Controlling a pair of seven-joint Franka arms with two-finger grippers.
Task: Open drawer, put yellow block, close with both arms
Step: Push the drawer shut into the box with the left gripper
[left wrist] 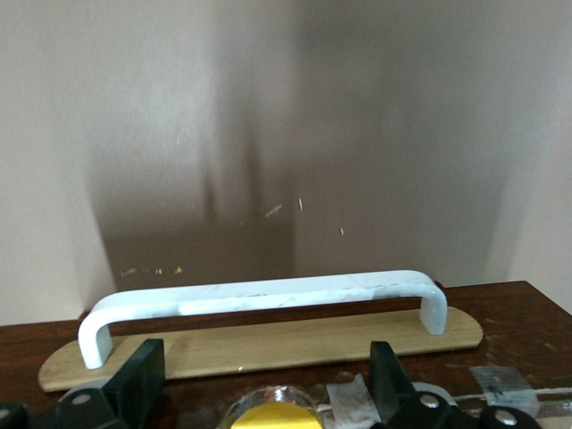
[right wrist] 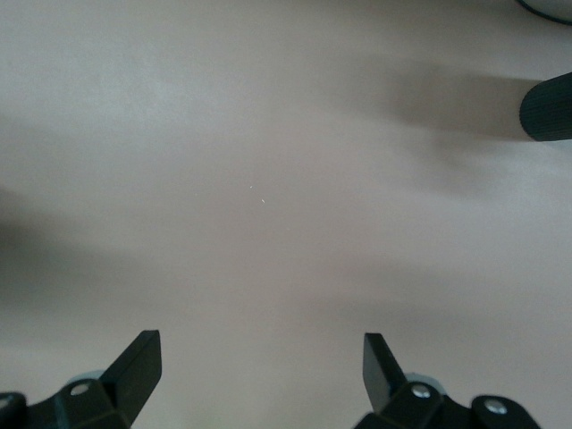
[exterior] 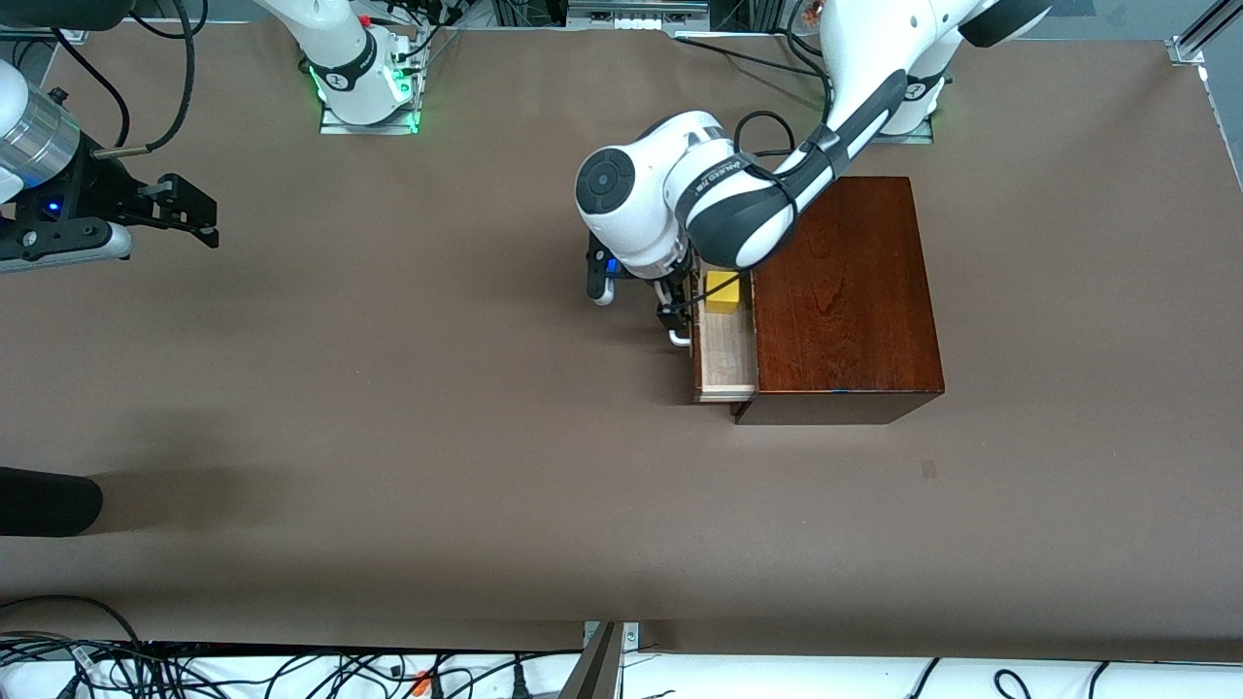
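Observation:
The dark reddish-brown box (exterior: 845, 291) stands toward the left arm's end of the table. Its light-wood drawer (exterior: 726, 361) is pulled partly out, toward the right arm's end. The yellow block (exterior: 723, 291) lies in the drawer, at the end farther from the front camera. My left gripper (exterior: 672, 316) is open and empty, just over the drawer's front. In the left wrist view the left gripper (left wrist: 266, 375) is open, its fingers (left wrist: 143, 380) wide apart, close to the white handle (left wrist: 268, 293). A bit of yellow (left wrist: 268, 417) shows between them. My right gripper (exterior: 209, 221) waits open over bare table; it shows open (right wrist: 264, 366).
A black rounded object (exterior: 49, 500) reaches in over the table's edge at the right arm's end, nearer to the front camera; it also shows in the right wrist view (right wrist: 547, 107). Cables (exterior: 291, 670) lie along the table's front edge. Brown table (exterior: 437, 388) spreads between the arms.

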